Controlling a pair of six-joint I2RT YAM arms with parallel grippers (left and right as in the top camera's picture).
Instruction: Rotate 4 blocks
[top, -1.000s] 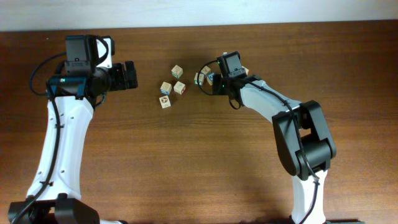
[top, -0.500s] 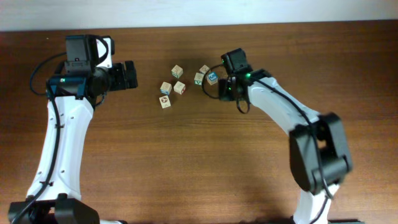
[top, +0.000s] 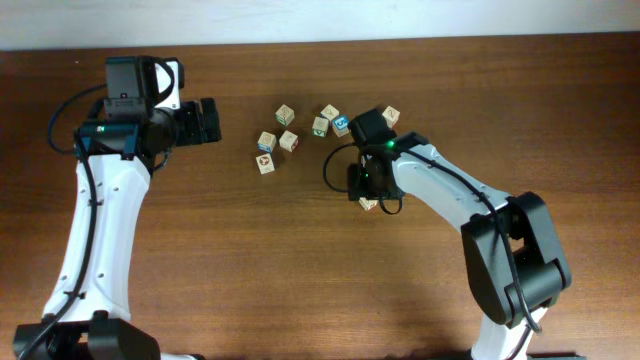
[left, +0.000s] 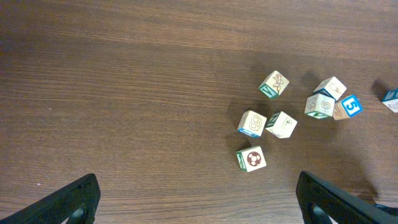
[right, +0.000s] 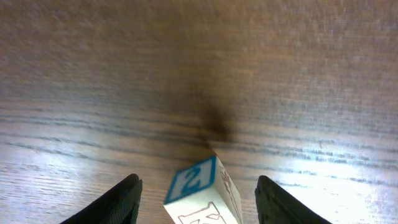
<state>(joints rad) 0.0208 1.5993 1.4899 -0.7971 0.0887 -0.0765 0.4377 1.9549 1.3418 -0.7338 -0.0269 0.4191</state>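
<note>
Several small light-wood blocks lie at the table's far middle: a left group around (top: 266, 141) and a right group around (top: 329, 112), one of them with a bright blue face (top: 342, 125). Another block (top: 369, 203) sits apart, nearer the front. In the right wrist view this block (right: 202, 193) shows a blue-bordered face with a 2. It rests on the wood between the open jaws of my right gripper (right: 199, 205), with a gap on each side. My left gripper (top: 207, 122) hovers left of the blocks, wide open and empty (left: 199, 205).
One lone block (top: 391, 116) lies right of the cluster, behind my right arm. The left wrist view shows the blocks (left: 252, 123) spread over the dark wood table (left: 124, 93). The table's far edge meets a pale wall (top: 400, 20).
My right gripper has moved from the right group toward the table's front, carrying one block, and has opened around it. The left arm has not moved.
</note>
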